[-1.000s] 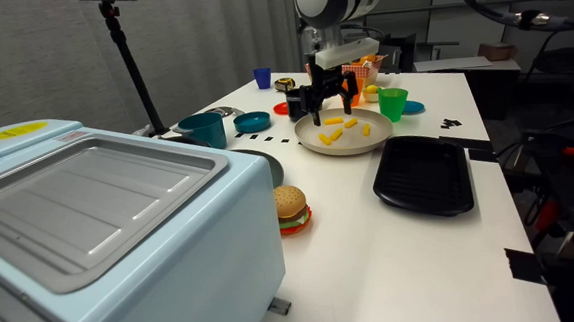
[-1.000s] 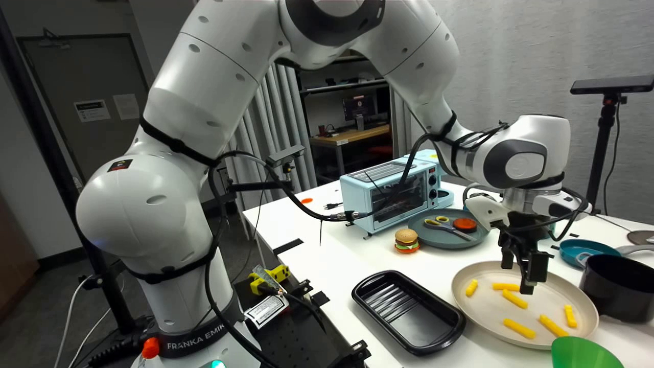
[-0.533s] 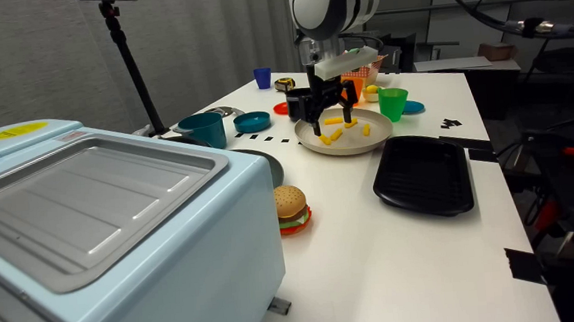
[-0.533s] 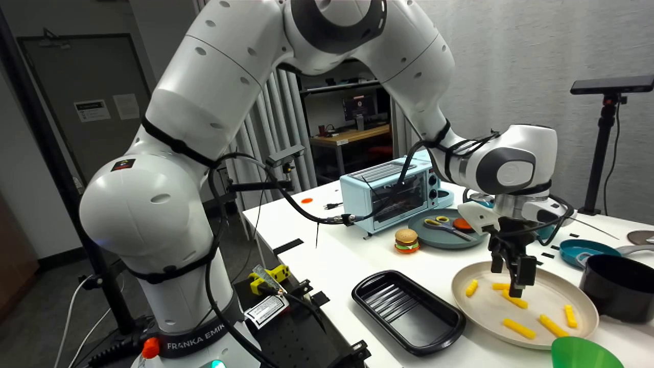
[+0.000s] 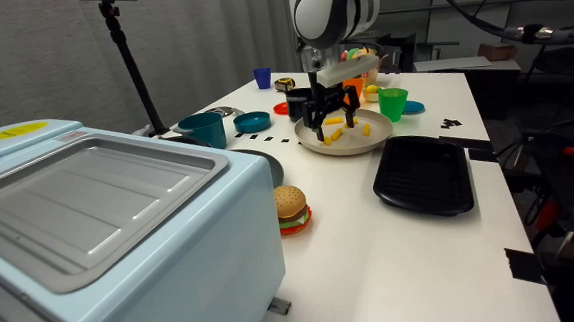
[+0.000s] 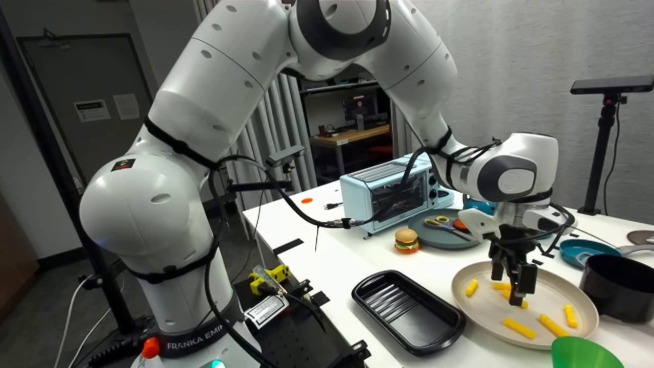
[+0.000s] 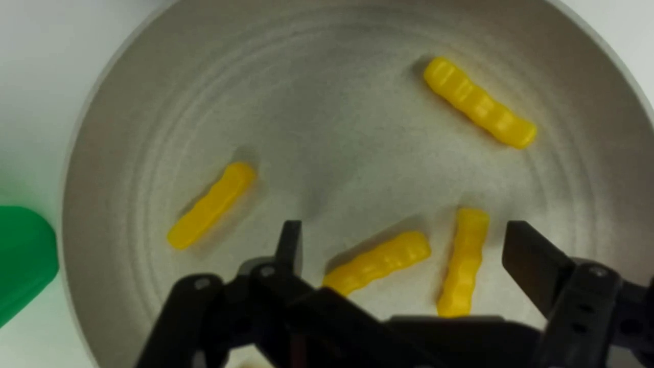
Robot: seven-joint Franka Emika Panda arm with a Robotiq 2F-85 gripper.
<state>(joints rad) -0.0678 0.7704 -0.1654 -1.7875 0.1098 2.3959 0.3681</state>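
Over a beige plate (image 7: 332, 128), my gripper (image 7: 403, 248) hangs with its jaws spread wide. From the wrist view, taking the gap between my fingertips as the dial's centre, a slanting yellow stick (image 7: 378, 261) lies just toward 8 o'clock and a lengthwise yellow stick (image 7: 463, 261) toward 4, both showing between the jaws. A third yellow stick (image 7: 480, 104) lies at 1 o'clock and a fourth yellow stick (image 7: 211, 205) between 9 and 10, each clear of the jaws. A green cup (image 7: 25, 260) shows at 9, beyond the plate's rim.

In an exterior view, my fingers hang over the plate with sticks showing between and beside them. A black tray (image 5: 424, 181) lies at 4 o'clock, a toy burger (image 5: 291, 209) at 7 and a pale blue oven (image 5: 171, 252) at 8.

Seen in an exterior view, one stick lies at 9 o'clock from my fingertips, two are partly hidden by my fingers, and three rest between 4 and 5. A black pot (image 6: 615, 299) stands at 3, just beside the plate.
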